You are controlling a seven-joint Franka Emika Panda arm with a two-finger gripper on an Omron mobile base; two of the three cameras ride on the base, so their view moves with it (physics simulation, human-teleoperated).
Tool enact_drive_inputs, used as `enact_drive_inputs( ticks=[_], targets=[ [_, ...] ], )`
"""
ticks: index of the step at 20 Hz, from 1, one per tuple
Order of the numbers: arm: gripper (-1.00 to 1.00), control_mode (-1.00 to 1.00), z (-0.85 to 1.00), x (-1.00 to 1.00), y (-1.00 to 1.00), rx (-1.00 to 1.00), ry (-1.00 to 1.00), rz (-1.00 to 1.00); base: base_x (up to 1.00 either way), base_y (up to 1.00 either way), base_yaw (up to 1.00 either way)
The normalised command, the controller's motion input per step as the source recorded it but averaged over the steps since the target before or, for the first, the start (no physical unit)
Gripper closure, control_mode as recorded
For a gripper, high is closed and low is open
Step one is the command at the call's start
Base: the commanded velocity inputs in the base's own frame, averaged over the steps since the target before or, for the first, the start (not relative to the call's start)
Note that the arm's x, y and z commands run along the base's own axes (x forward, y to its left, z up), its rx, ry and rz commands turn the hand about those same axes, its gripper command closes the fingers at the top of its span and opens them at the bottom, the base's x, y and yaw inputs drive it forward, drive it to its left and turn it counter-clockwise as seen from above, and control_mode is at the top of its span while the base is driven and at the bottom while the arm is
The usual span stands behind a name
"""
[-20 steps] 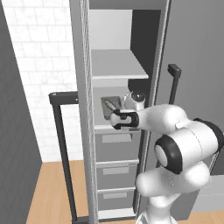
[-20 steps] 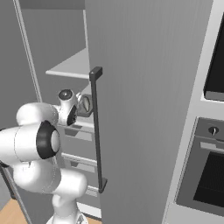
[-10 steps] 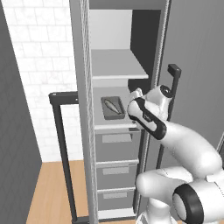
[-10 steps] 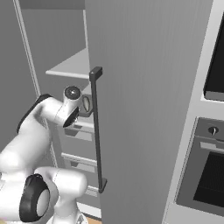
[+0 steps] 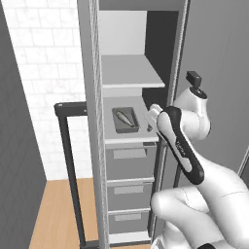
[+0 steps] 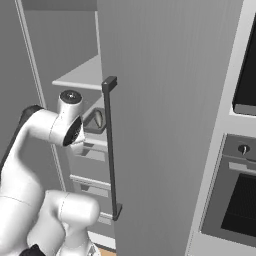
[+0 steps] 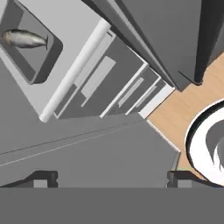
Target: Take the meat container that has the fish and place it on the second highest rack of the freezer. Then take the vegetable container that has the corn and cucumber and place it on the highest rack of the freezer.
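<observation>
The meat container [image 5: 125,119], a shallow dark-grey tray, rests on the second highest rack [image 5: 127,135] of the open freezer [image 5: 91,146]. The silver fish [image 5: 126,117] lies in it. In the hand view the tray [image 7: 40,65] and fish [image 7: 24,38] sit at the upper left. My gripper [image 7: 112,178] is open with nothing between its fingertips [image 7: 43,177]. It is off the tray, at the rack's front right edge. The right base view shows the tray [image 6: 94,121] beyond my hand. The vegetable container, corn and cucumber are out of view.
The highest rack [image 5: 129,73] is bare. Grey drawers [image 5: 130,163] lie below the tray's rack. The freezer door [image 6: 165,125] with its black bar handle [image 6: 111,150] stands open on my left. An oven [image 6: 240,200] is further right. Wooden floor [image 5: 58,214] lies below.
My hand has pulled back and to the right, away from the meat container. The tray with the fish stays on its rack.
</observation>
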Motion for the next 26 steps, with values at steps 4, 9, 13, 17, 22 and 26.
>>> enact_drive_inputs(
  ticks=[4,9,13,17,22,26],
  targets=[
    [-1.0,-1.0,0.08,-1.0,-0.36,-0.39,-0.08,0.39,0.0,0.0,0.0],
    [-1.0,-1.0,0.0,-0.81,-0.96,-0.15,-0.1,0.42,0.0,0.0,0.0],
    [-1.0,-1.0,0.15,-0.24,-0.79,0.0,-0.09,0.31,0.0,0.0,0.0],
    [-1.0,-1.0,0.46,-0.25,-0.11,0.0,-0.11,0.26,0.0,0.0,0.0],
    [-1.0,-1.0,0.65,-0.39,0.0,0.0,-0.12,0.13,0.0,0.0,0.0],
    [-1.0,-1.0,0.58,-0.43,0.0,0.0,-0.1,0.07,0.0,0.0,0.0]
  ],
)
